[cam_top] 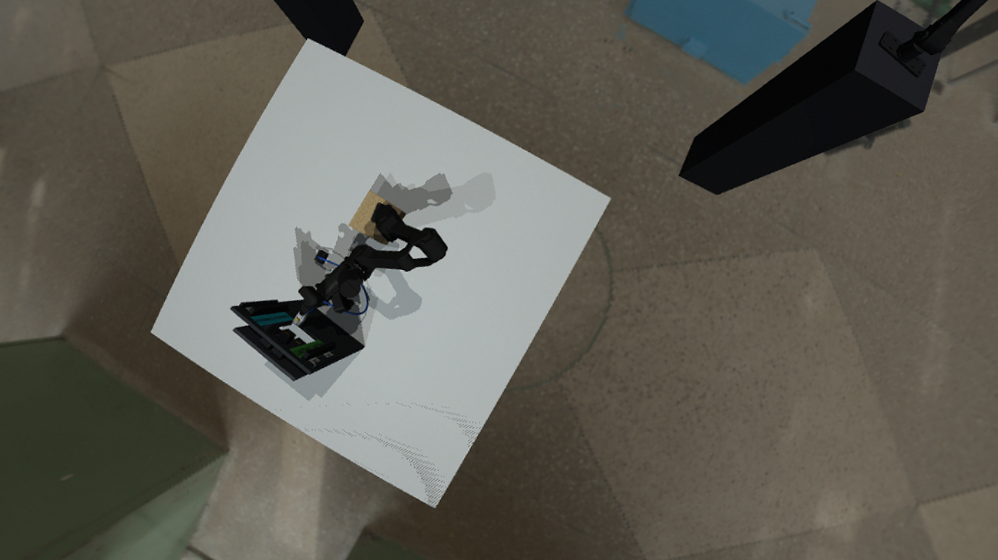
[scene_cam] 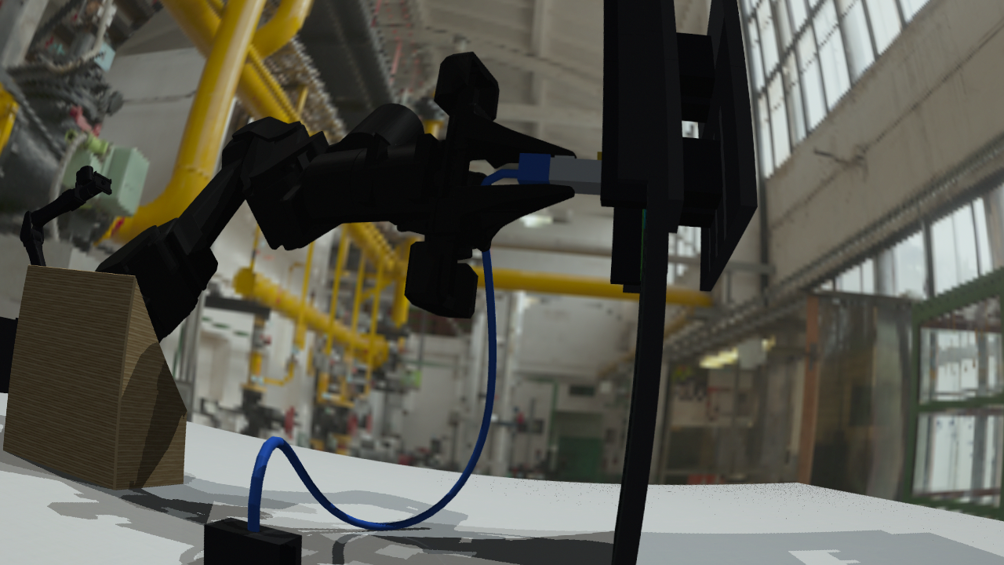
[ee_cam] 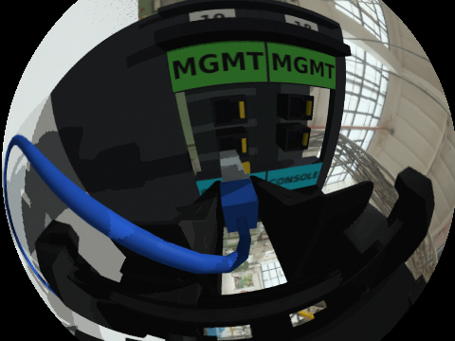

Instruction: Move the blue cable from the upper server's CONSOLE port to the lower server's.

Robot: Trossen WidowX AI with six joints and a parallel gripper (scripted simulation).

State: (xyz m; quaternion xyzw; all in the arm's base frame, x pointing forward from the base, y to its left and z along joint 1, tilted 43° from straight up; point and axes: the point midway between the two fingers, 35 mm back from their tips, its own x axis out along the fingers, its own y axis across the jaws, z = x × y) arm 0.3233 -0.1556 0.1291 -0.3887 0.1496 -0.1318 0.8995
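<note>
From the top, the rack [cam_top: 345, 340] [scene_cam: 635, 105] [ee_cam: 104, 114] stands near the desk's [cam_top: 512, 280] [scene_cam: 736, 509] [ee_cam: 28, 66] bottom edge, toward its left corner; the tool [cam_top: 302, 312] [scene_cam: 574, 172] [ee_cam: 235, 184] reaches it. In the exterior view, the tool grasps the plug [cam_top: 299, 323] [scene_cam: 535, 168] [ee_cam: 239, 204], its grey nose meeting the rack. In the wrist view, the plug covers part of the left CONSOLE label [ee_cam: 206, 186]; I cannot tell whether it is seated.
</note>
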